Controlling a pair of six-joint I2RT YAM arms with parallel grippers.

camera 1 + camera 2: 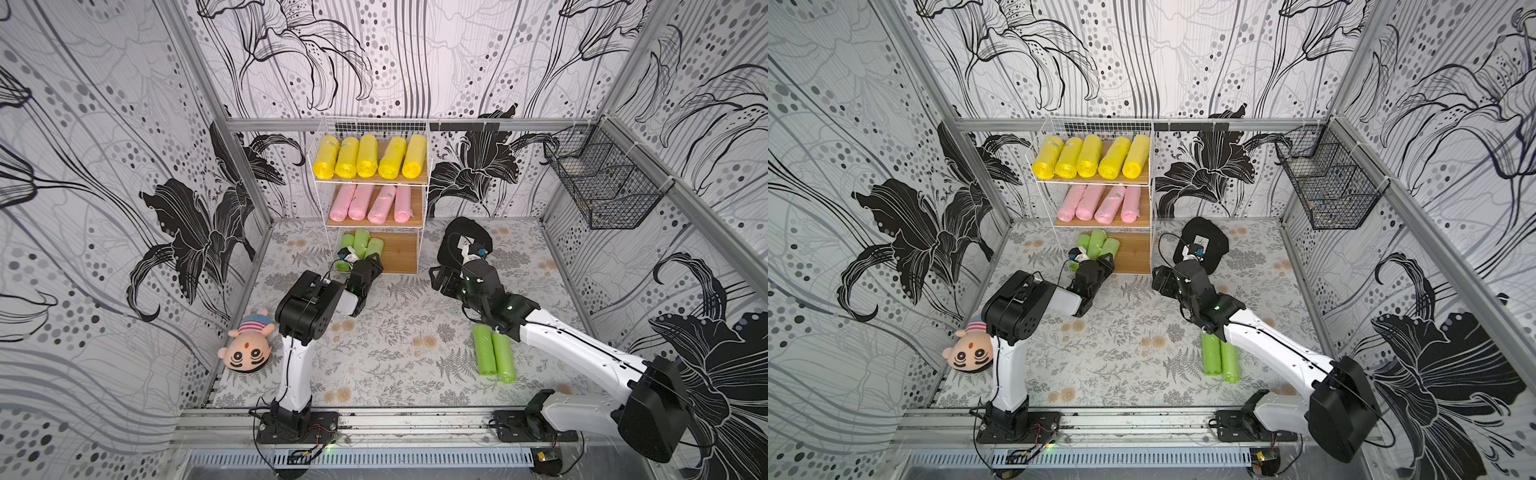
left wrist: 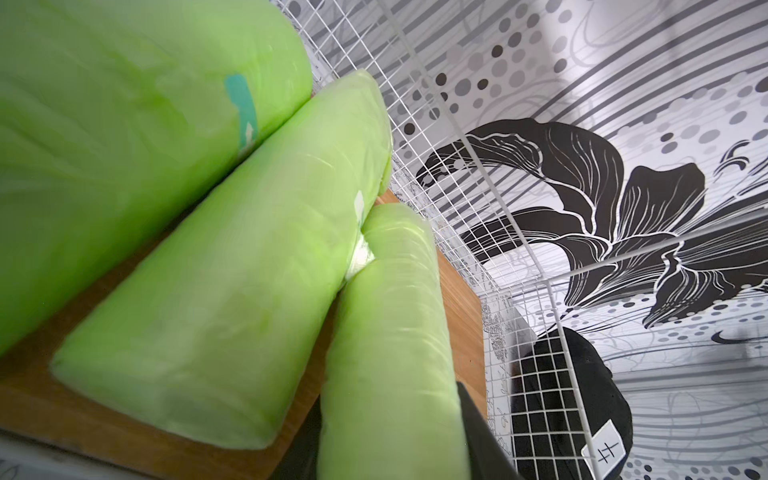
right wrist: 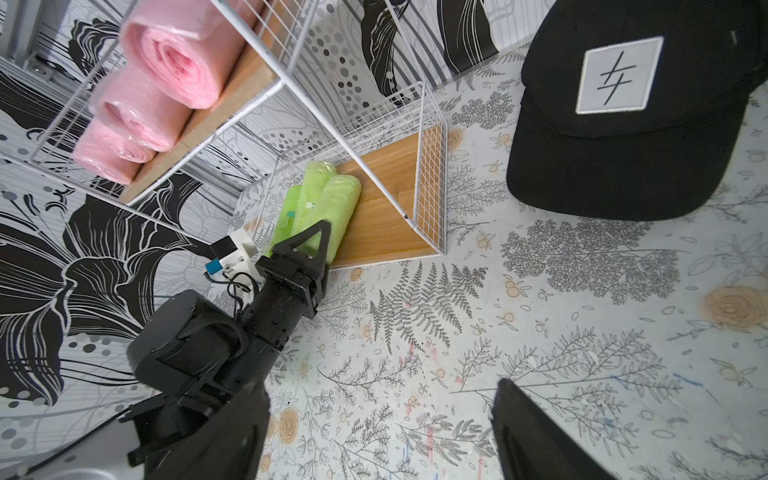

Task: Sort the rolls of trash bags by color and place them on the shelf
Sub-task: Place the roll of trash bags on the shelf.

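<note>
The shelf [image 1: 401,251] stands against the back wall, with several yellow rolls [image 1: 368,157] on its top board and several pink rolls [image 1: 361,203] on the middle one. Two green rolls [image 1: 354,243] lie on the bottom board. Beside them, resting on the same board, is a third green roll [image 2: 390,353], and my left gripper [image 2: 390,440] is shut on its near end. Two more green rolls [image 1: 493,353] lie side by side on the table, partly under my right arm. My right gripper [image 3: 380,399] hangs open over bare table, right of the shelf, holding nothing.
A black cap [image 1: 465,239] lies on the table just right of the shelf, behind my right gripper. A plush doll [image 1: 247,345] sits at the table's left edge by the left arm. A black wire basket [image 1: 602,183] hangs on the right wall.
</note>
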